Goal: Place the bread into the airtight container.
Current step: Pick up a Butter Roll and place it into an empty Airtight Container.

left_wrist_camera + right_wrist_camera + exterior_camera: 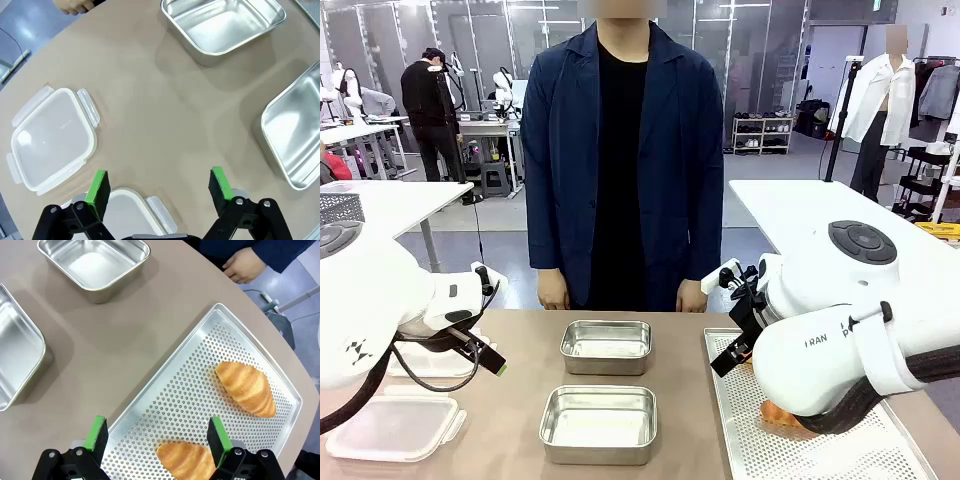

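Lettering: "FRAN", partly legible on right arm (825, 343).
Bread, 2: far piece (246, 387) and near piece (187, 460), both on perforated tray (190, 385); the near piece lies below right tool (157, 426), fingers apart, empty.
Steel containers, 2: far container (606, 346) and near container (598, 420), empty, mid-surface (150, 100).
Clear lids, 2: first lid (50, 140) and second lid (127, 212), the second below left tool (159, 179), also apart.

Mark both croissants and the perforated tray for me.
upper croissant (246, 388): right wrist view, middle of its crust.
lower croissant (186, 461): right wrist view, middle of its crust.
perforated tray (190, 385): right wrist view, bare perforated floor.
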`<action>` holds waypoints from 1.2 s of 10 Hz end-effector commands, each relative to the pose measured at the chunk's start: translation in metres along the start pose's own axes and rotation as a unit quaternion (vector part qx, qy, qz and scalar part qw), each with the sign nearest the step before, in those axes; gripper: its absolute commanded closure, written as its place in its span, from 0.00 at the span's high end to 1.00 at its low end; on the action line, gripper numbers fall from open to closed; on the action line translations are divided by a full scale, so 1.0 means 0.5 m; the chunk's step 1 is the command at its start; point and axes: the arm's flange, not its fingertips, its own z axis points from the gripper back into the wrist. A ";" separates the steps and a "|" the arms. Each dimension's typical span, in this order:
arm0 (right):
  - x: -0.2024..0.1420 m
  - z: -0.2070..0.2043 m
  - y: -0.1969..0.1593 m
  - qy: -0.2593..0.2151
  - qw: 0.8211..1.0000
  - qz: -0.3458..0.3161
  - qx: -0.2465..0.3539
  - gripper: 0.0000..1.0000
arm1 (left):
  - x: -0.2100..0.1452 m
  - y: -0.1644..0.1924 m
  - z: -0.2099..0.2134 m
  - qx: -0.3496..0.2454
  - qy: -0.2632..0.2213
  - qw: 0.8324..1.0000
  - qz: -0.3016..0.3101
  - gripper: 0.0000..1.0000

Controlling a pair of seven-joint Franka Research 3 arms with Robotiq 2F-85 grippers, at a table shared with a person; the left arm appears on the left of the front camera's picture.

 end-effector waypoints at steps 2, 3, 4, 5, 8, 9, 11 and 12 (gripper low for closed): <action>0.000 0.000 0.000 0.000 1.000 0.000 0.000 1.00 | 0.000 0.000 0.000 0.000 0.000 1.000 0.000 1.00; 0.000 0.000 0.000 0.000 1.000 0.000 0.000 1.00 | 0.000 0.000 0.000 0.000 0.000 1.000 0.000 1.00; 0.000 0.000 0.000 0.000 1.000 0.000 0.000 1.00 | 0.000 0.000 0.000 0.000 0.000 1.000 0.000 1.00; 0.000 0.000 0.000 0.000 1.000 0.000 0.000 1.00 | 0.000 0.000 0.000 0.000 0.000 1.000 0.000 1.00; 0.000 0.000 0.000 0.000 1.000 0.000 0.000 1.00 | 0.000 0.000 0.000 0.000 0.000 1.000 0.000 1.00; 0.000 0.000 0.000 0.000 1.000 0.000 0.000 1.00 | 0.000 0.000 0.000 0.000 0.000 1.000 0.000 1.00; 0.024 0.047 -0.025 -0.019 0.999 0.020 0.018 1.00 | 0.024 0.008 0.044 -0.017 -0.005 1.000 -0.004 1.00; 0.048 0.097 -0.056 -0.022 1.000 0.014 0.016 1.00 | 0.047 0.023 0.095 -0.007 -0.007 1.000 0.000 1.00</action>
